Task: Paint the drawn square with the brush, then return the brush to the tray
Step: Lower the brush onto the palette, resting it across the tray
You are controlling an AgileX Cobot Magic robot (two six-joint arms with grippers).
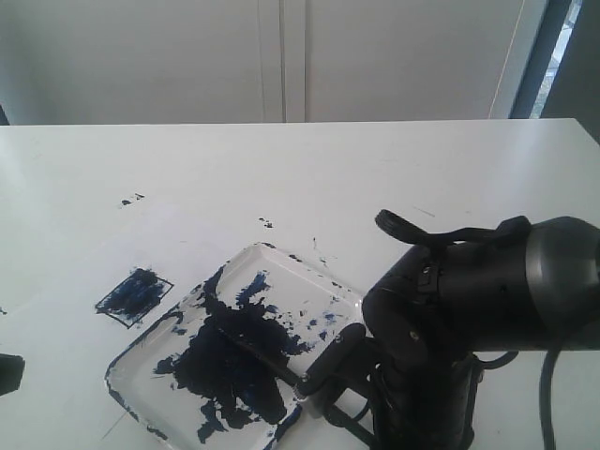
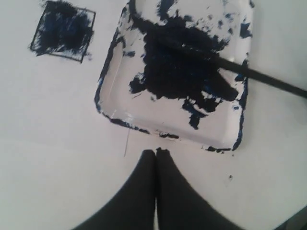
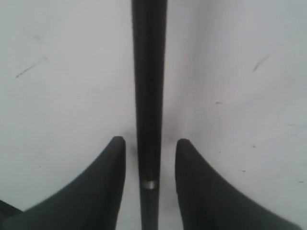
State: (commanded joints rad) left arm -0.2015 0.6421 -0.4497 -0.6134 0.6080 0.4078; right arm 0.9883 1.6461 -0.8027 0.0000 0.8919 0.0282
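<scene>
The clear tray point(image 1: 281, 260), smeared with dark navy paint, lies on the white paper. The brush point(image 1: 267, 359) rests across it, tip end over the paint blot and handle sticking out past the near right rim. My right gripper point(image 1: 319, 384) is open around that handle. In the right wrist view the handle point(image 3: 149, 86) runs between the parted fingers point(image 3: 110, 182) with a gap on each side. The drawn square point(image 1: 134, 294), streaked dark blue, sits left of the tray. My left gripper point(image 2: 156, 152) is shut and empty, just short of the tray point(image 2: 108, 86), with the square point(image 2: 62, 31) and the brush point(image 2: 254, 74) beyond it.
Small paint specks point(image 1: 131, 200) dot the white table behind the tray. The bulky black right arm point(image 1: 487, 309) fills the near right corner. A white wall stands behind the table's far edge point(image 1: 300, 122).
</scene>
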